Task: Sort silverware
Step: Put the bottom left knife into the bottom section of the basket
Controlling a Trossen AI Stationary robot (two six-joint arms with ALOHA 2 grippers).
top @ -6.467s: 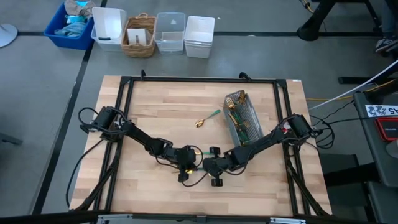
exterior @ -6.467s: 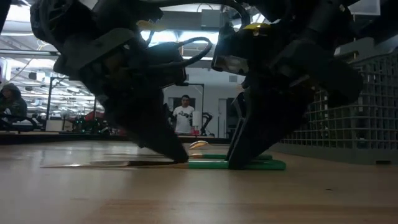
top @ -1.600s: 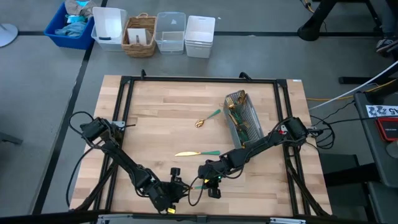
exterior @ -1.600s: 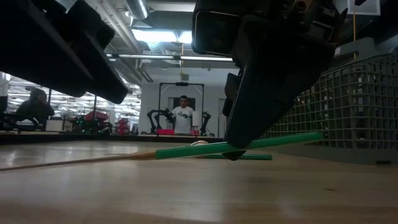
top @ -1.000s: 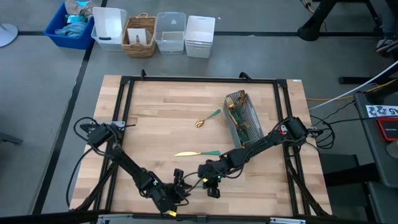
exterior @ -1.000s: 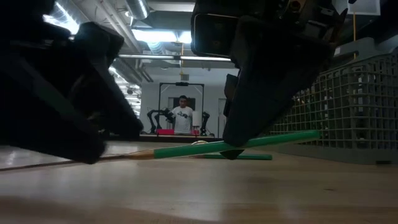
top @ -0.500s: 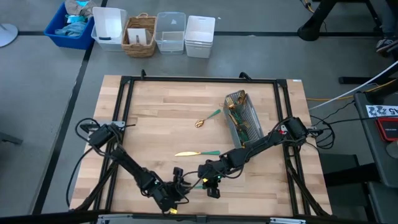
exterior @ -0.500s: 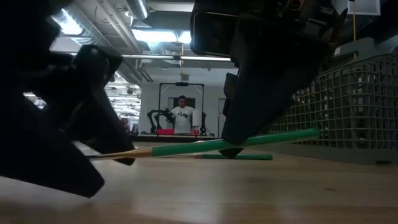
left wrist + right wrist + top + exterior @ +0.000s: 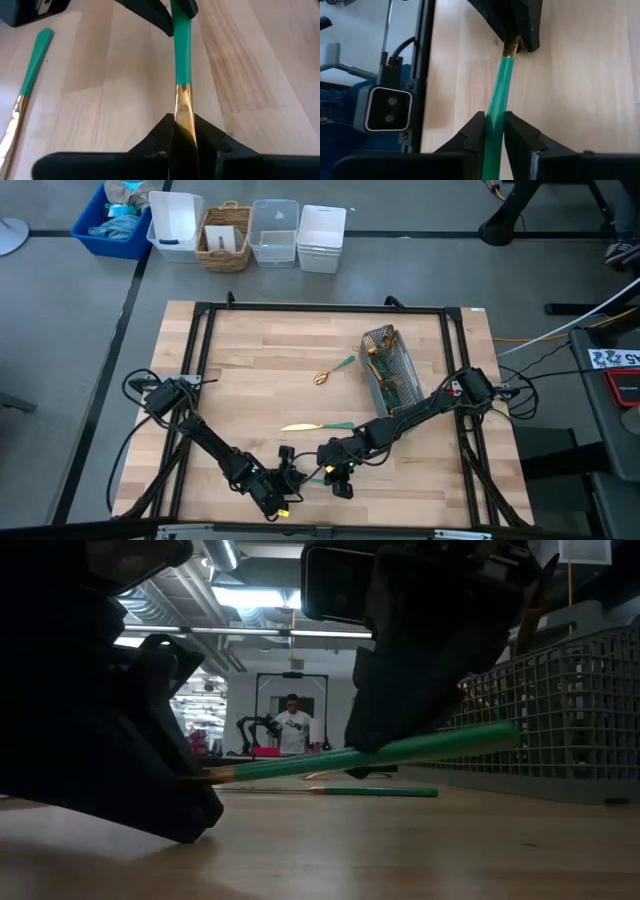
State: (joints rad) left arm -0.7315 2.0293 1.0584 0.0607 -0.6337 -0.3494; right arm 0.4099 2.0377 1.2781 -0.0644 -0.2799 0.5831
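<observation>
One piece of silverware (image 9: 380, 753), with a slim green handle and a gold end, is held between my two grippers near the table's front edge. My left gripper (image 9: 289, 479) is shut on its gold end. My right gripper (image 9: 328, 471) is shut on its green handle. A gold-bladed knife (image 9: 315, 425) lies flat on the table beyond them. Another gold-headed piece (image 9: 333, 370) lies farther back beside the grey mesh caddy (image 9: 388, 370), which holds more silverware. My left gripper pinches the gold end (image 9: 183, 120) between its two fingers, coming slanting down from the table's left, along the piece. My right gripper pinches the green handle (image 9: 495, 117) between its two fingers, slanting down from the table's right. The piece is tilted, its handle end higher, clear of the table (image 9: 400, 850).
The knife's green handle (image 9: 34, 65) lies close beside the held piece. The caddy's mesh wall (image 9: 560, 710) stands to the right. Several bins and a basket (image 9: 225, 235) sit on the floor beyond the table's far edge.
My left gripper has moved toward the right gripper, reached the gold end of the held piece and shut on it. The green handle has risen a little. My right gripper has kept its hold on the handle.
</observation>
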